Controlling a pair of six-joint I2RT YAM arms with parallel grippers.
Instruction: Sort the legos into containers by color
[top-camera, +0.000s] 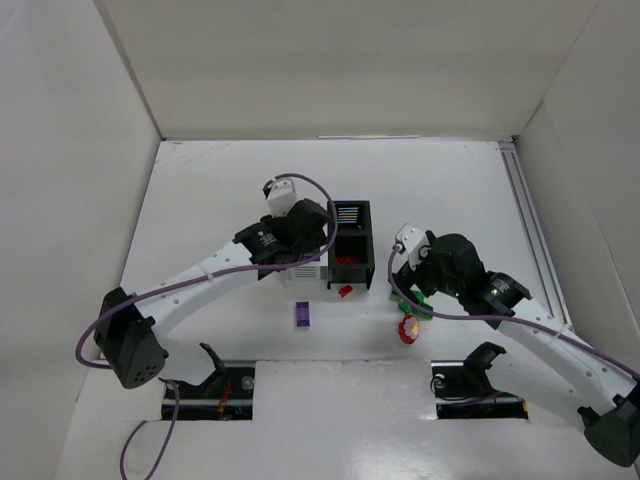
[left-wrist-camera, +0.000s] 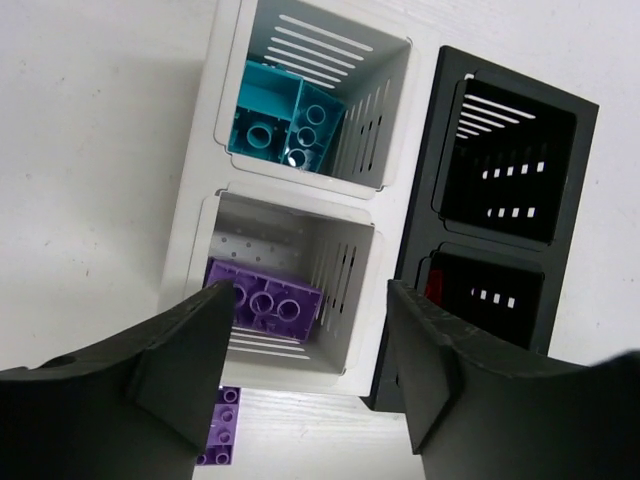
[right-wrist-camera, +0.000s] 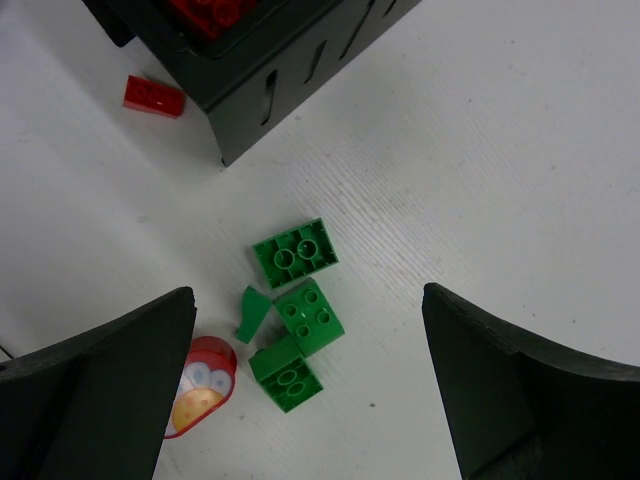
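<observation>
My left gripper (left-wrist-camera: 310, 305) is open and empty above the near white bin (left-wrist-camera: 365, 300), which holds a purple brick (left-wrist-camera: 265, 300). The far white bin (left-wrist-camera: 390, 110) holds teal bricks (left-wrist-camera: 285, 120). Another purple brick (top-camera: 302, 314) lies on the table in front of the bins. The near black bin (top-camera: 350, 262) holds red bricks (right-wrist-camera: 205, 12). A red brick (right-wrist-camera: 154, 95) lies on the table beside it. My right gripper (right-wrist-camera: 308, 310) is open and empty above several green bricks (right-wrist-camera: 312, 315). A red-yellow round piece (right-wrist-camera: 200, 390) lies next to them.
The far black bin (left-wrist-camera: 510, 160) looks dark inside; I see no bricks in it. White walls enclose the table (top-camera: 220, 200) on the left, back and right. The two arm bases (top-camera: 210, 385) sit at the near edge.
</observation>
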